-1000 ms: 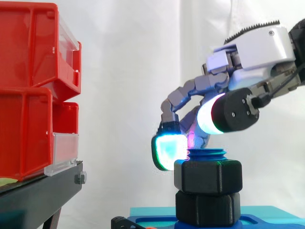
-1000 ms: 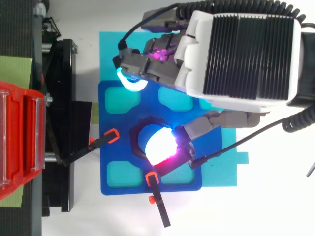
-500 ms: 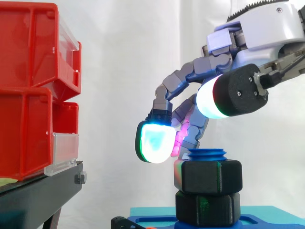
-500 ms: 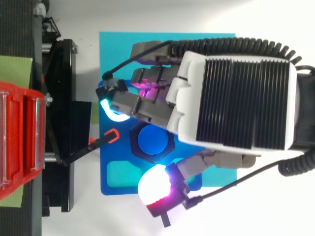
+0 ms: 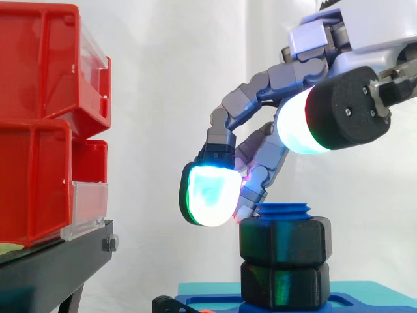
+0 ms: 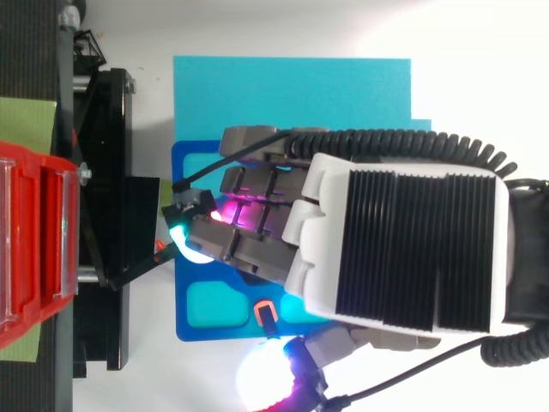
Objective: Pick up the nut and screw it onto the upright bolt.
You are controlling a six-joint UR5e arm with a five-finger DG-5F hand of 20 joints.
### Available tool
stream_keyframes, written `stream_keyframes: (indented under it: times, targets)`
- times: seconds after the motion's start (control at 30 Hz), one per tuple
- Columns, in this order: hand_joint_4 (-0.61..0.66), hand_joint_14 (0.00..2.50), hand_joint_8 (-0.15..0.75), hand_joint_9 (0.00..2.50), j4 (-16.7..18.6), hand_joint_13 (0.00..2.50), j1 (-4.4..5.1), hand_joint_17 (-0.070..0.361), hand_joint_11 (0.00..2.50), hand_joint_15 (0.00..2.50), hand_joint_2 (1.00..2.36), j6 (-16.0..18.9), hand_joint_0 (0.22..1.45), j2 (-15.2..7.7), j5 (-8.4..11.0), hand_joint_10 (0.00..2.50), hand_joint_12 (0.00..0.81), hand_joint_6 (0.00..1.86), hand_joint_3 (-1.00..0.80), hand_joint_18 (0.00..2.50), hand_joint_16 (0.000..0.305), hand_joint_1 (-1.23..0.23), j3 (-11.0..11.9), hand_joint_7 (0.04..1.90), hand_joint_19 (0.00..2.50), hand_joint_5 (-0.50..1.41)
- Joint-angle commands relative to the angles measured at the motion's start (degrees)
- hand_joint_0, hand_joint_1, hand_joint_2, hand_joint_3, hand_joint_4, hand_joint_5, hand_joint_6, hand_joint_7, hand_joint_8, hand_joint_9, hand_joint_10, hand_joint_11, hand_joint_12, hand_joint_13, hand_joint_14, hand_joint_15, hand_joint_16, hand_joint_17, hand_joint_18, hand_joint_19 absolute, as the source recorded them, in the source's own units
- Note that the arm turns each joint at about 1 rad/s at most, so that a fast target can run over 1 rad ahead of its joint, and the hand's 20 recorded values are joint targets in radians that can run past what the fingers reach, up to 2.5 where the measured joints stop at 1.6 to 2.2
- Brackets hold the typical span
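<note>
Nut (image 5: 285, 242) sits threaded on bolt (image 5: 283, 210); hand (image 5: 345, 114) hovers above, fingers (image 5: 207, 194) spread, empty.

My bench (image 6: 283, 30) is white. A cyan mat (image 6: 292, 90) lies flat on it, and a blue plate (image 6: 183, 266) lies on the mat. Just beside the mat, a black stand (image 6: 107, 129) sits on the bench, carrying stacked red bins (image 6: 34, 240).
</note>
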Motion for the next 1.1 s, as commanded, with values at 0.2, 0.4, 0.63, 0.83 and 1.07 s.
stream_keyframes:
  times: [0.2,0.4,0.63,0.83,1.07]
  targets:
    - [0.24,0.0,0.246,0.91,0.01,0.75,0.16,0.057,0.0,0.0,1.0,0.0,0.49,-0.04,0.0,0.0,0.223,0.5,-0.5,0.48,0.025,-0.29,-0.11,0.83,0.03,-0.09]
    - [0.26,0.0,0.254,0.94,0.01,0.78,0.16,0.055,0.0,0.0,1.0,0.53,0.5,-0.04,-0.17,0.0,0.225,0.5,-0.5,0.51,0.024,-0.29,-1.34,0.86,0.05,-0.08]
    - [0.28,0.0,0.257,0.96,0.01,0.79,-0.11,0.053,0.0,0.0,1.0,1.06,0.51,-0.04,-0.35,0.0,0.221,0.5,-0.5,0.52,0.023,-0.3,-1.34,0.95,0.04,-0.07]
    - [0.29,0.0,0.258,0.98,-0.07,0.8,-0.28,0.05,0.0,0.0,1.0,1.06,0.51,-0.04,-0.44,0.0,0.223,0.5,-0.5,0.53,0.022,-0.3,-1.34,1.02,0.04,-0.06]
    - [0.29,0.0,0.264,0.99,-0.16,0.81,-0.55,0.048,0.0,0.0,1.0,0.97,0.51,-0.04,-0.44,0.0,0.223,0.5,-0.5,0.54,0.021,-0.3,-1.34,1.13,0.04,-0.04]
